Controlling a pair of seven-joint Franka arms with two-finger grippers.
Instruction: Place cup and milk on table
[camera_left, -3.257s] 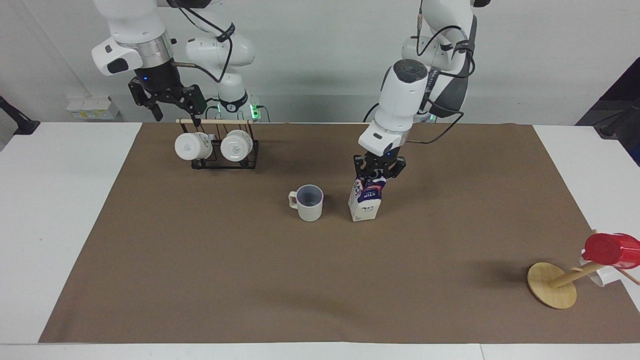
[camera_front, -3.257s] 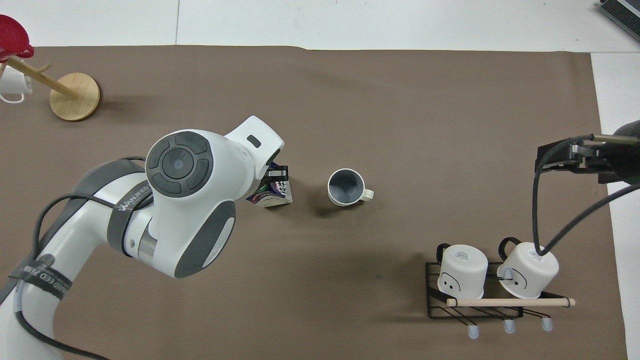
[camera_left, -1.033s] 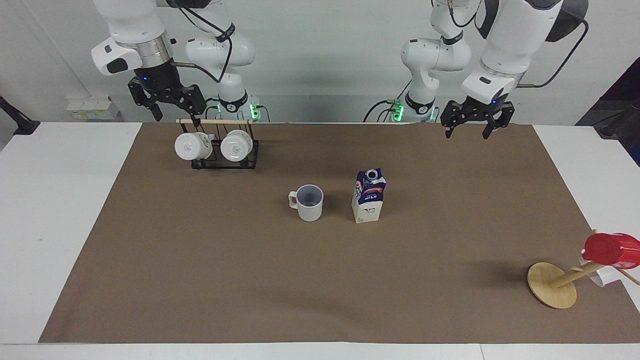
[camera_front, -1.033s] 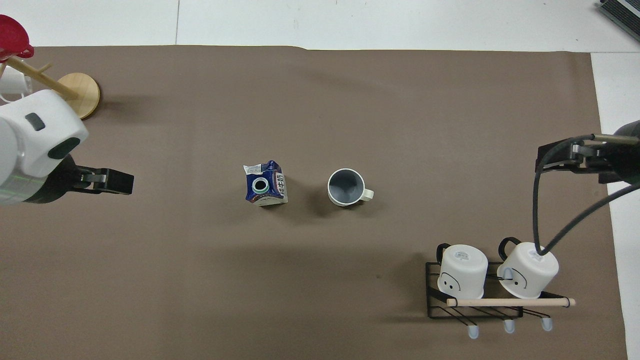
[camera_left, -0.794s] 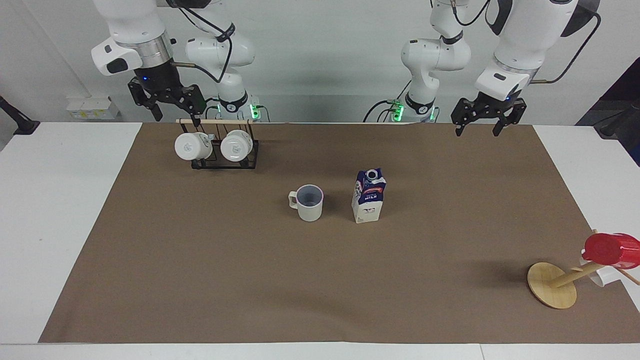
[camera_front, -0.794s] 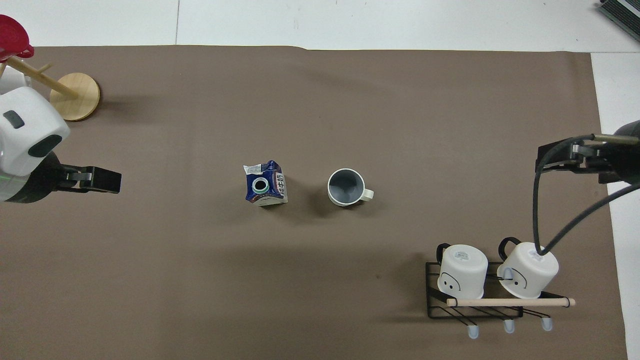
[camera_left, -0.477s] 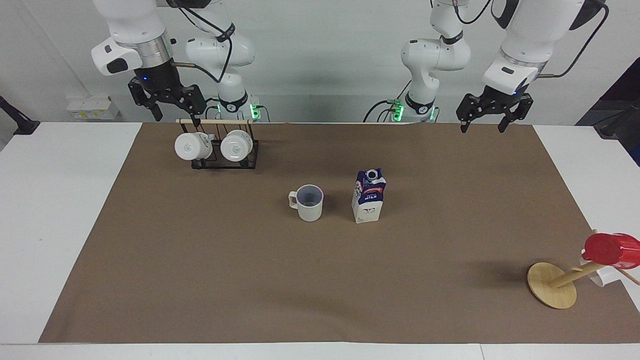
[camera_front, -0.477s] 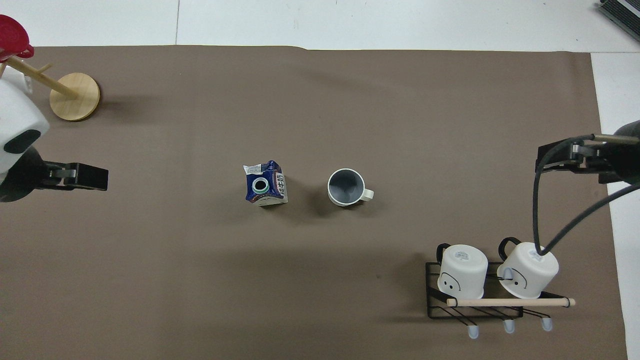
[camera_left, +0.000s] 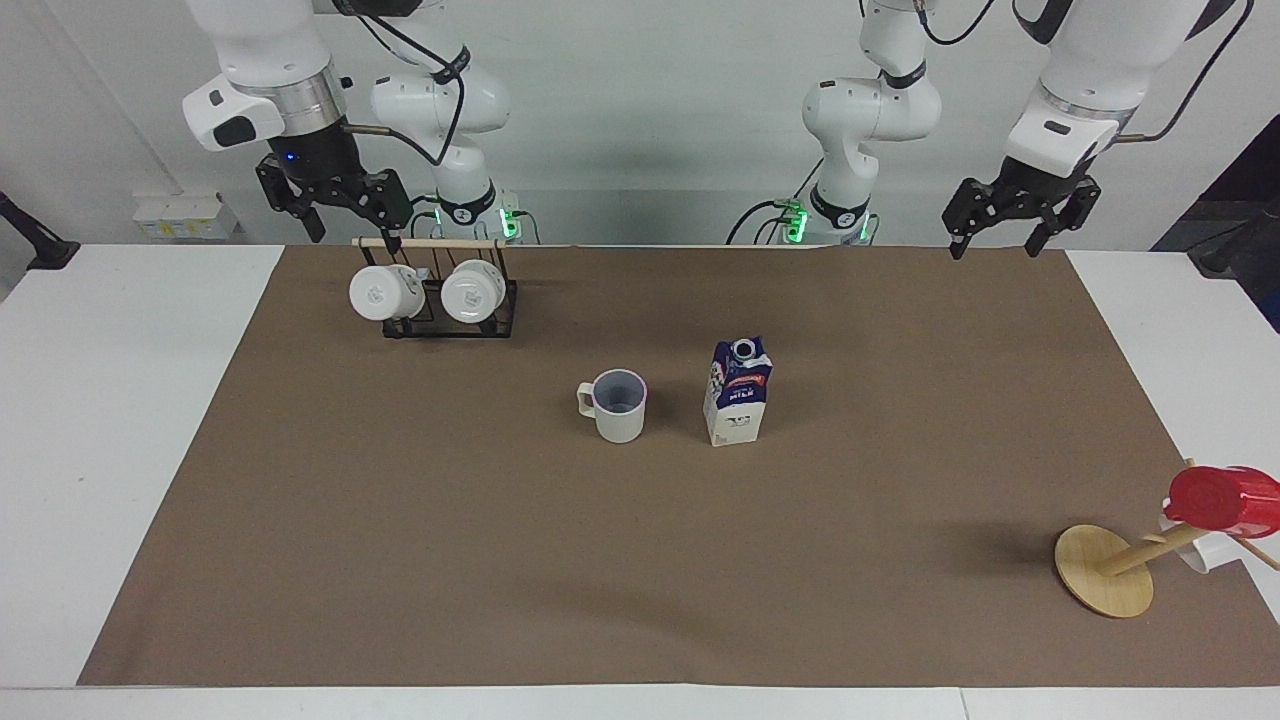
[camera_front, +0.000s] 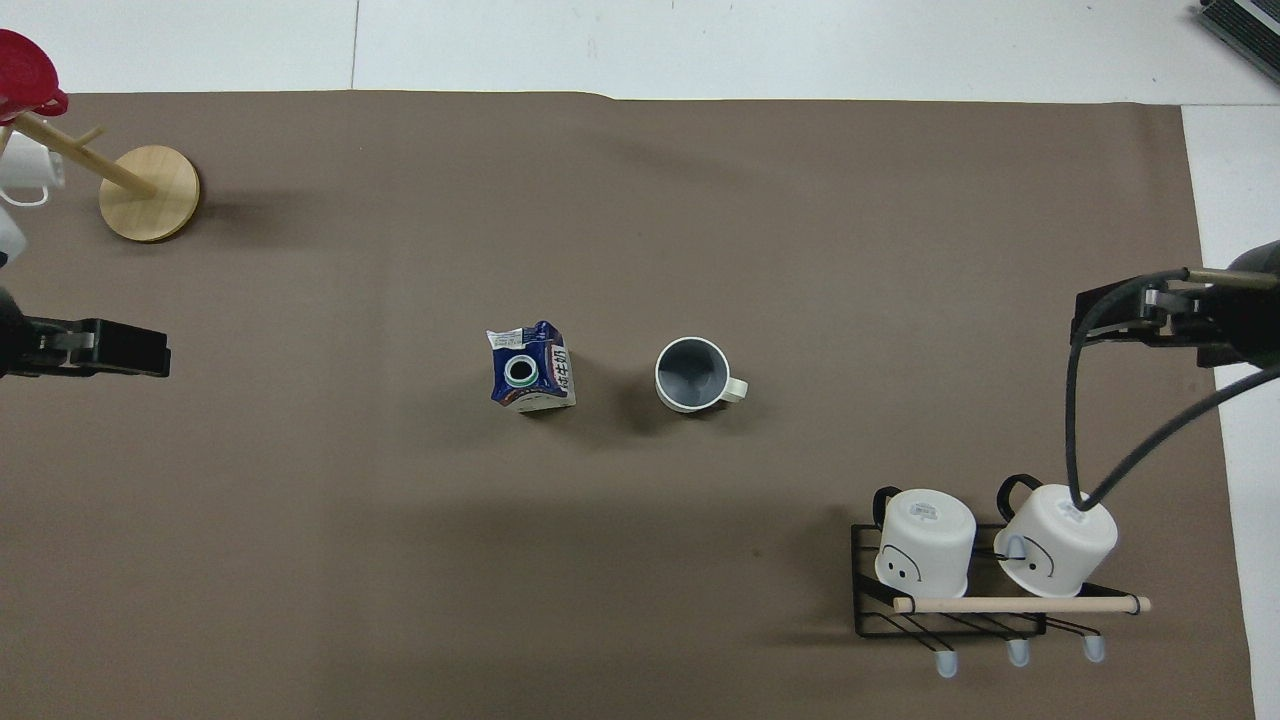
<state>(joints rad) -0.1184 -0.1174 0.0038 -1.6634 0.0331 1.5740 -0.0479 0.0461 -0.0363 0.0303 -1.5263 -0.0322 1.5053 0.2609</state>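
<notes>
Upright, both of them: the cup (camera_left: 620, 405) stands mouth up near the middle of the brown mat (camera_left: 400, 560), its small handle pointing toward the right arm's end of the table (camera_left: 120, 450). Grey-blue inside, thin pinkish rim.

Just beside it, toward the left arm's end and not touching, the milk (camera_left: 737, 392) stands with its long axis vertical, gable ridge and round cap on top. Dark blue upper part, white lower part. Front label reads "MILK"; the smaller print cannot be read.

Nearer the robots, toward the right arm's end: a black wire rack (camera_left: 450, 318) with a wooden rail, holding two white mugs (camera_left: 385, 291) on their sides, bottoms facing the camera.

Farther from the robots, at the left arm's end: a tilted wooden stand (camera_left: 1105, 570) carrying a red cup (camera_left: 1222, 498).

Left gripper (camera_left: 1003, 240): up in the air over the mat's edge nearest the robots, at the left arm's end, fingers spread apart, grasping nothing, touching nothing.

Right gripper (camera_left: 340, 225): high in the air, well above the rack's height and off to its side, fingers spread, nothing between them.
</notes>
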